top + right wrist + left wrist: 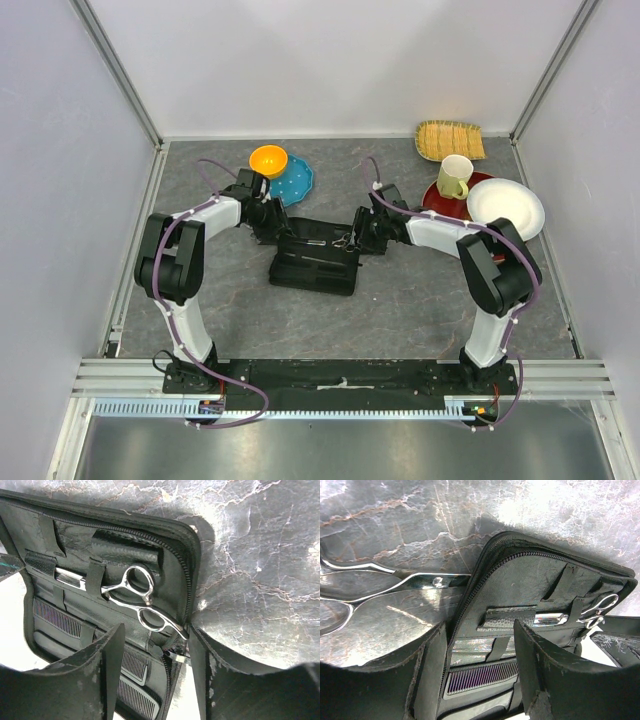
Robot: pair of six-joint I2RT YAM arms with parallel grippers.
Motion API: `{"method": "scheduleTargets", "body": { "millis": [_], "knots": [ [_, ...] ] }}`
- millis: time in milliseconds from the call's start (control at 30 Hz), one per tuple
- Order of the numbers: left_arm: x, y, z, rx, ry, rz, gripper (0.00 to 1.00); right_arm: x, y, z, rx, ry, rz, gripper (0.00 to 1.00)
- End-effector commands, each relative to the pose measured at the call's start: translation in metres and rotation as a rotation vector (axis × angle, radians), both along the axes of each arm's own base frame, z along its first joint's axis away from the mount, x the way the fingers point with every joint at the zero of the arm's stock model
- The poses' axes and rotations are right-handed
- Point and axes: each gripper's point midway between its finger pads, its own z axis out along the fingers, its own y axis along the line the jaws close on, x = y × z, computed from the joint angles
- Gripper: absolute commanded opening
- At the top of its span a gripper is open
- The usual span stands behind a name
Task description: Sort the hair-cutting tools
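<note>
1. Top external view: open black case (315, 265) lies mid-surface (430, 300). The left tool (272, 228) is at its 10 o'clock corner and the right tool (362, 236) at its 2 o'clock corner.
2. Left wrist: left tool (480, 625) is spread, with nothing between the fingers. It is low over the case (520, 585) edge.
3. Left wrist: loose scissors (420, 580) lie flat on the bare surface at 9 o'clock of the case. The blade end reaches the zip edge; can't tell if it goes under.
4. Right wrist: right tool (156, 630) is spread and pinching nothing.
5. Right wrist: stowed scissors (142, 600) sit inside the case (125, 545). The blades are tucked under a strap and the rings stick out toward 4 o'clock. The lower ring's tail is just ahead of the finger gap, seemingly not touching.
6. The same stowed scissors (597, 611) show at 3 o'clock in the left wrist view.
7. Combs (55, 617) are in the lower slots, at 7 o'clock of the stowed scissors. Teeth also show in the left wrist view (480, 677). The count isn't clear from here.
8. Handling, scissors (judgement):
   - Stiff, thin, polished steel, likely slippery.
   - The loose pair lies flat, so it is hard to get under.
   - Best hold is across the shank near the pivot screw or on a ring.
   - The tips could snag the case fabric.
9. Handling, combs (judgement):
   - Light, with slight flex.
   - Hold across the spine mid-length, not on the teeth.
10. Progress (judgement): the loose scissors look like the item left to sort. The left tool is nearest.
</note>
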Motion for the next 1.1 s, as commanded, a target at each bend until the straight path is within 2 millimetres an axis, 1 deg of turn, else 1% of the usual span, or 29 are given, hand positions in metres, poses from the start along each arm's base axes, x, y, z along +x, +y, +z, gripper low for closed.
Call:
{"method": "scheduleTargets", "body": {
  "millis": [0, 33, 67, 133, 233, 333, 367, 467, 600, 667, 733, 800, 900, 933, 1000, 1033, 1067],
  "knots": [
    [-0.010, -0.025, 0.006, -0.066, 0.009, -0.026, 0.62, 0.008, 0.007, 0.039, -0.009, -0.100, 0.030, 0.62],
    [-0.010, -0.026, 0.006, -0.066, 0.009, -0.025, 0.62, 0.013, 0.002, 0.042, -0.041, -0.121, 0.017, 0.63],
    [-0.010, -0.026, 0.006, -0.067, 0.010, -0.026, 0.62, 0.013, -0.003, 0.043, -0.070, -0.127, 0.015, 0.63],
    [-0.010, -0.026, 0.006, -0.066, 0.008, -0.026, 0.63, 0.018, -0.007, 0.052, -0.110, -0.172, 0.022, 0.63],
    [-0.011, -0.024, 0.005, -0.056, 0.013, -0.023, 0.63, 0.023, 0.001, 0.064, -0.121, -0.254, 0.098, 0.60],
    [-0.012, -0.021, 0.004, -0.041, 0.015, -0.022, 0.63, 0.025, 0.004, 0.070, -0.163, -0.299, 0.125, 0.59],
    [-0.012, -0.021, 0.004, -0.040, 0.015, -0.022, 0.64, 0.028, -0.001, 0.069, -0.214, -0.314, 0.102, 0.59],
    [-0.014, -0.021, 0.003, -0.038, 0.020, -0.024, 0.64, 0.029, -0.016, 0.065, -0.309, -0.311, 0.065, 0.60],
    [-0.015, -0.020, 0.004, -0.034, 0.020, -0.026, 0.64, 0.028, -0.025, 0.060, -0.385, -0.293, 0.055, 0.63],
    [-0.015, -0.020, 0.004, -0.033, 0.020, -0.024, 0.64, 0.024, -0.027, 0.061, -0.398, -0.267, 0.045, 0.65],
    [-0.015, -0.020, 0.004, -0.036, 0.020, -0.022, 0.64, 0.022, -0.037, 0.060, -0.441, -0.256, 0.013, 0.66],
    [-0.015, -0.020, 0.004, -0.036, 0.021, -0.020, 0.64, 0.022, -0.039, 0.060, -0.450, -0.258, -0.003, 0.68],
    [-0.015, -0.020, 0.002, -0.037, 0.026, -0.022, 0.64, 0.024, -0.024, 0.060, -0.378, -0.280, 0.026, 0.59],
    [-0.016, -0.020, 0.002, -0.037, 0.029, -0.022, 0.64, 0.025, -0.017, 0.060, -0.349, -0.284, 0.041, 0.53],
    [-0.018, -0.020, -0.001, -0.035, 0.037, -0.019, 0.64, 0.026, -0.012, 0.051, -0.345, -0.262, 0.050, 0.47],
    [-0.018, -0.020, -0.001, -0.035, 0.038, -0.019, 0.64, 0.027, -0.009, 0.047, -0.341, -0.250, 0.053, 0.42],
    [-0.020, -0.019, -0.002, -0.034, 0.043, -0.019, 0.63, 0.027, -0.008, 0.044, -0.339, -0.242, 0.055, 0.40]
  ]
}}
